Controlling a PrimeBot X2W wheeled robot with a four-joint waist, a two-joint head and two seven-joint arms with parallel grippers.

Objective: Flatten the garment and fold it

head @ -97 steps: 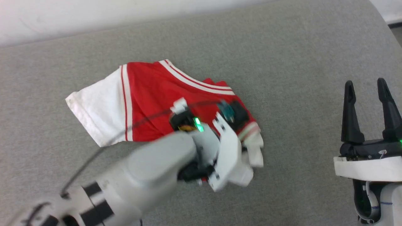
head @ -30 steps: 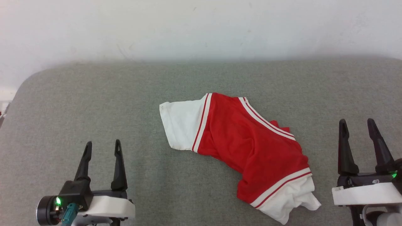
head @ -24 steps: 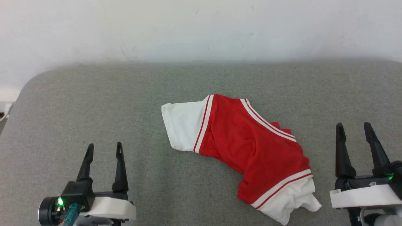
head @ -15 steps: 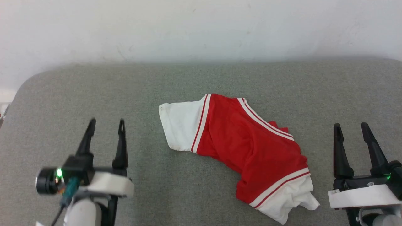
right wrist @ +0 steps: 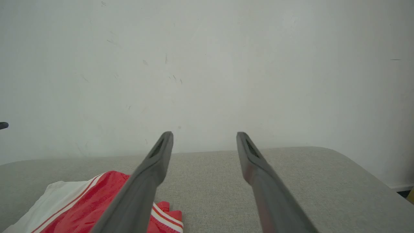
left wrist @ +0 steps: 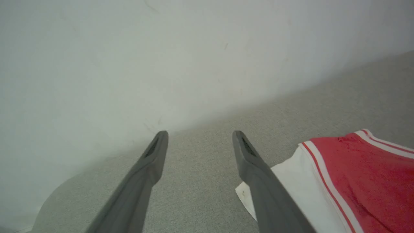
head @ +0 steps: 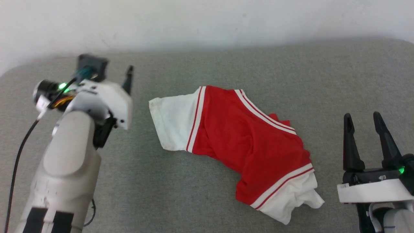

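On the grey fabric surface (head: 226, 61), the red jersey T-shirt (head: 245, 142) lies crumpled between our empty, spread-fingered left gripper (left wrist: 200, 135) and right gripper (head: 362, 116), so flattening seems in hand, and next we likely must pinch its white sleeves (head: 171, 124) and spread them.

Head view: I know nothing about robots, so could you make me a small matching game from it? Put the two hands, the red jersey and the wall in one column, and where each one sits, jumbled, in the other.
1. left hand
2. right hand
3. red jersey
4. wall

A. rumpled, mid-picture on the grey surface
B. lower right, open, fingers pointing up
C. along the top
D. upper left, open, near the flat white sleeve

Pairs: 1-D, 2-B, 3-A, 4-C
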